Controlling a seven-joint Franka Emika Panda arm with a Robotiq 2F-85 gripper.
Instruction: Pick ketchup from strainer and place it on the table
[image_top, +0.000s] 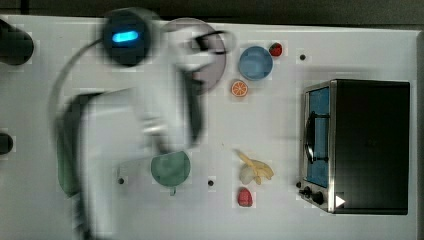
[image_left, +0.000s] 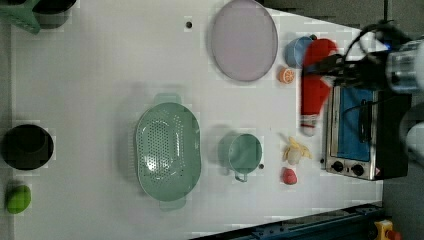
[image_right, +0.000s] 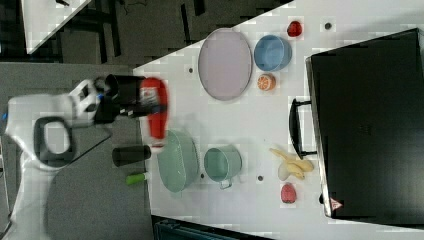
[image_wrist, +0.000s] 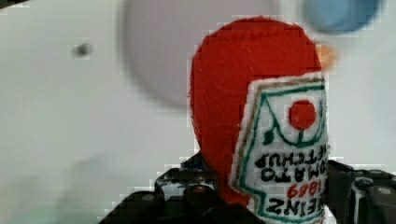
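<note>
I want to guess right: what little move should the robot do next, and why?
Probably lower the ketchup onto a bare patch of the table. The pincer grips it up in the air, and the strainer sits empty.

A grey floor (image_right: 85, 200) surrounds the workspace, with another white surface (image_right: 50, 17) nearby.

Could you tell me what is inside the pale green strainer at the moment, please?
Nothing: in the left view the strainer shows only its bare perforated bottom. The ketchup is clamped in the gripper, off the table.
</note>
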